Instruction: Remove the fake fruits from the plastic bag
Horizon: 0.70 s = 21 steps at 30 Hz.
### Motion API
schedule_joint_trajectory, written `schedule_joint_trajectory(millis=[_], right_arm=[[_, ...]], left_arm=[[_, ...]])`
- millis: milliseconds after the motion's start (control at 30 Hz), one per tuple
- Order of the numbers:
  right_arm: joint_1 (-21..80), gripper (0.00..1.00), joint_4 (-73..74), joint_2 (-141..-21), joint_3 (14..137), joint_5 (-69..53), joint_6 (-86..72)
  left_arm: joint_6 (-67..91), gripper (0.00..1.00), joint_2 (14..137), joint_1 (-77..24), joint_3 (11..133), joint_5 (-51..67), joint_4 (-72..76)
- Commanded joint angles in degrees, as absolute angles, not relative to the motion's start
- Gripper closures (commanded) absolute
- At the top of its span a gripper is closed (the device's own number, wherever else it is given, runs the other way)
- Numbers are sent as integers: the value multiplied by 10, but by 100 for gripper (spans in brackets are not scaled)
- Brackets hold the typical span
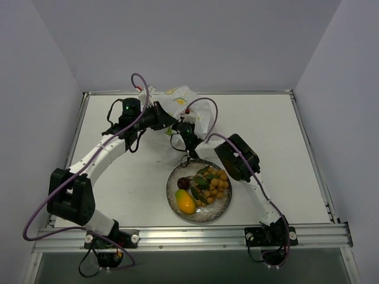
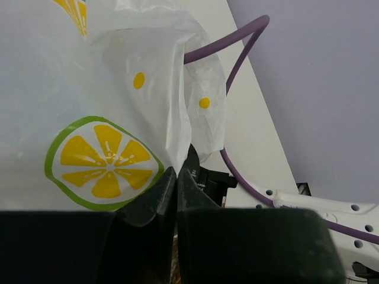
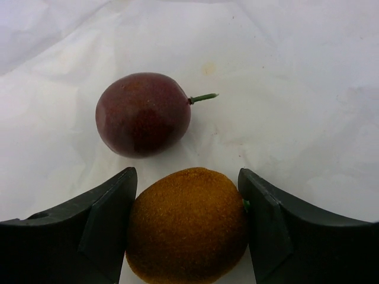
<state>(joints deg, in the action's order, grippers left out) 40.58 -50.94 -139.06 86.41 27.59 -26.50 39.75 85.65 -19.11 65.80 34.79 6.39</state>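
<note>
The plastic bag (image 1: 183, 97) lies at the table's far middle, white with lemon-slice prints. My left gripper (image 1: 170, 123) is shut on a fold of the bag (image 2: 118, 89), its jaws (image 2: 177, 171) pinched tight on the thin plastic. My right gripper (image 1: 187, 125) reaches into the bag's mouth. In the right wrist view my right gripper (image 3: 186, 176) is shut on an orange ball (image 3: 186, 225), one finger on each side. A dark maroon ball (image 3: 143, 113) with a green stem lies just beyond it on the bag's white inside (image 3: 296, 89).
A round speckled glass plate (image 1: 223, 210) sits at the near middle and holds a maroon ball (image 1: 183, 183), a yellow-orange mango (image 1: 185, 202) and a bunch of yellow-orange berries (image 1: 216, 183). Purple cables (image 2: 237, 47) loop over both arms.
</note>
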Motion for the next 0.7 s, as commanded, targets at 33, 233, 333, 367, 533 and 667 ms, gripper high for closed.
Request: schedule_joint_trajectory(millis=[33, 233, 333, 367, 533, 667], right_arm=[[413, 78, -581, -1305, 796, 265, -233], [452, 79, -601, -1203, 666, 222, -173], [480, 79, -593, -1163, 609, 220, -160], [493, 80, -593, -1154, 595, 227, -159], [521, 80, -595, -1085, 533, 272, -149], [533, 81, -543, -1032, 513, 330, -134]], left_arm=[[406, 98, 856, -193, 692, 358, 94], [426, 98, 861, -177, 693, 359, 122], [438, 98, 864, -165, 697, 364, 136], [440, 98, 867, -157, 699, 368, 138], [452, 98, 871, -142, 691, 377, 155], [444, 98, 861, -138, 686, 381, 146]])
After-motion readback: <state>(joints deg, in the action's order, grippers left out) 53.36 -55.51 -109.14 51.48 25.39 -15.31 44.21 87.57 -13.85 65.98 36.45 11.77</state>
